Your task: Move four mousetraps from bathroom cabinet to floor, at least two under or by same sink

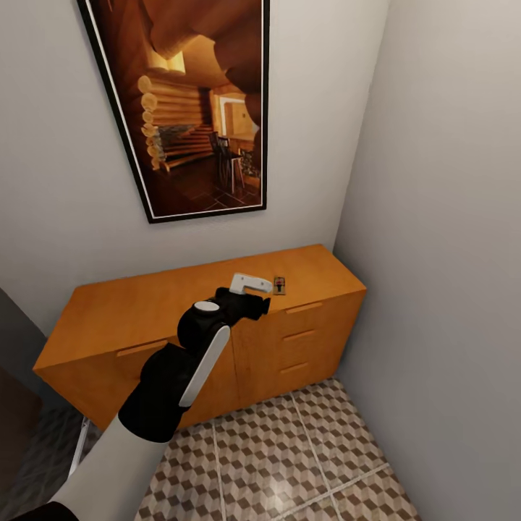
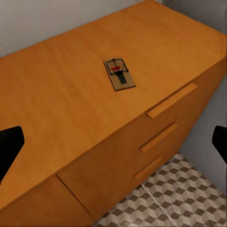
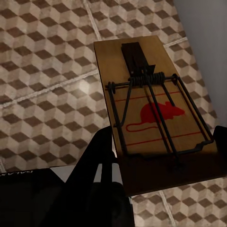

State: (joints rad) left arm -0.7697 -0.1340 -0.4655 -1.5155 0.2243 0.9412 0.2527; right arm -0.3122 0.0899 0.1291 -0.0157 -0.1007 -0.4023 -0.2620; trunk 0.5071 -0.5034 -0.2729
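Note:
One mousetrap point(image 1: 279, 285) lies flat on the top of the orange-brown cabinet point(image 1: 137, 315), toward its right end near the front edge. My left gripper point(image 1: 259, 291) hovers just left of it, above the cabinet's front edge. In the left wrist view that mousetrap point(image 2: 119, 74) lies ahead on the cabinet point(image 2: 61, 99), and the dark fingertips point(image 2: 9, 147) stand wide apart, open and empty. My right gripper point(image 3: 161, 153) is shut on a second mousetrap point(image 3: 151, 109) with a red mouse print, held flat above the cube-patterned bathroom floor point(image 3: 47, 71).
The cabinet stands in a corner, with the grey right wall point(image 1: 441, 275) close beside it. A large framed picture point(image 1: 195, 101) hangs above it. Tiled floor point(image 1: 289, 456) spreads in front of the cabinet drawers point(image 2: 161, 137). A dark shape point(image 1: 14, 383) sits at the far left.

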